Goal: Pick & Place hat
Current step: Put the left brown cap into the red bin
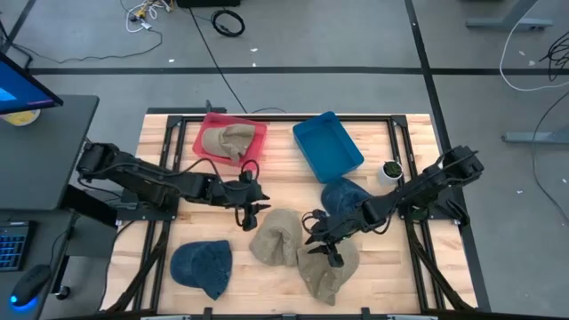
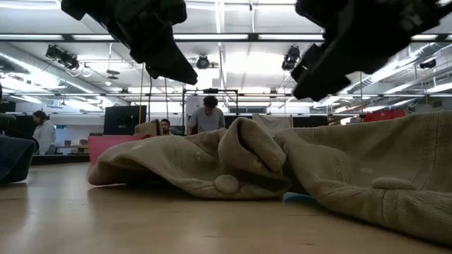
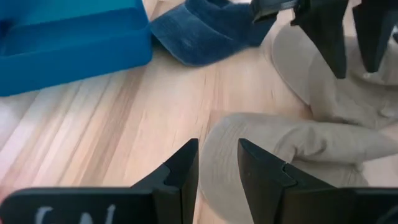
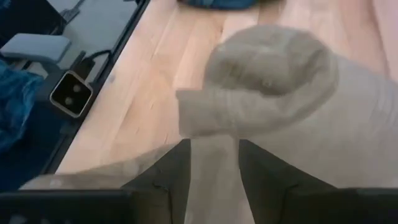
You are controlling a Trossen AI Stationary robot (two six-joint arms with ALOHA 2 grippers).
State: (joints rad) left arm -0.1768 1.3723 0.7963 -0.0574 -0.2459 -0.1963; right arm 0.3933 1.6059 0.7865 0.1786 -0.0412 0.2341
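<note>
With both grippers parted over adjacent tan hats point(image 1: 276, 236), we risk the left gripper point(image 1: 252, 216) and right gripper point(image 1: 323, 242) colliding beside the blue tray point(image 1: 327, 145).

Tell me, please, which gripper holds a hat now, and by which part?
Neither. The left gripper and right gripper are open over beige hats, gripping nothing.

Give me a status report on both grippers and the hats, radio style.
Left gripper open over middle tan hat. Right gripper open, low over second tan hat. Neither hat lifted. Two blue hats, red bin already holds a tan one.
</note>
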